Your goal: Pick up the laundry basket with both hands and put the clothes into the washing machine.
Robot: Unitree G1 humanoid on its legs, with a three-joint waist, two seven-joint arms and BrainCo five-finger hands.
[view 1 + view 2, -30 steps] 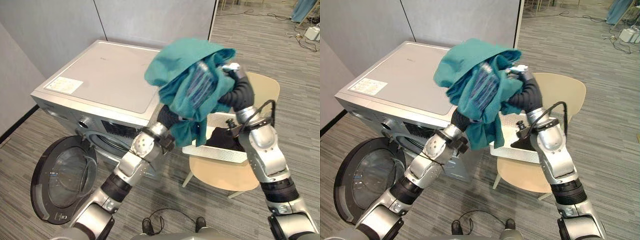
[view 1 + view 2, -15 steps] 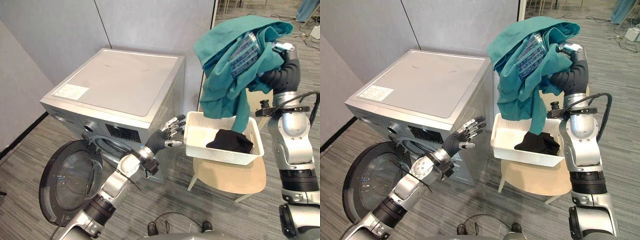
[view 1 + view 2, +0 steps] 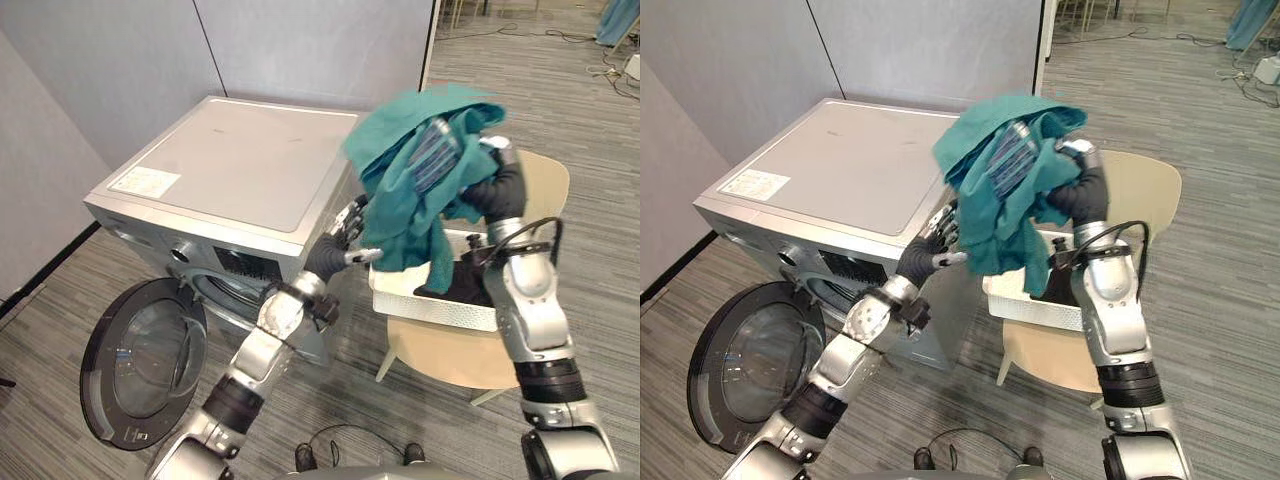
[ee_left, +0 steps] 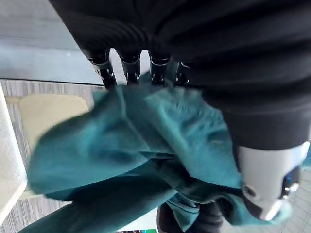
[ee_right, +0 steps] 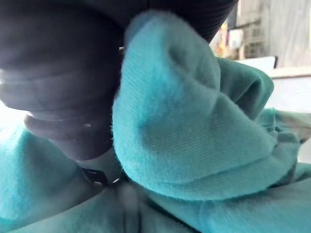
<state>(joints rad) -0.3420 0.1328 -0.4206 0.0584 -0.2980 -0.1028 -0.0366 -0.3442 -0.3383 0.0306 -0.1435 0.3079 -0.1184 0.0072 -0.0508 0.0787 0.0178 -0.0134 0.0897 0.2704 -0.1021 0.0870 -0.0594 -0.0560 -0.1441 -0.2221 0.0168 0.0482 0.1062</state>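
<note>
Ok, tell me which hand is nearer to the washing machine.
Left. The left hand hovers by the washing machine's front corner, fingers straight. The right hand, wrapped in the teal garment, is above the white basket on the chair, farther from the machine.

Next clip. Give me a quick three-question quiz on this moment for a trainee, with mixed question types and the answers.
1. True or false: the washing machine has its door open.
2. What lies in the white basket on the chair? A. a dark garment B. a pair of shoes C. nothing
3. Fill in: the teal garment is held up by the robot's ____ hand.
Key: 1 true. 2 A. 3 right: the right hand grips it, while the left hand reaches toward it with straight fingers.
</note>
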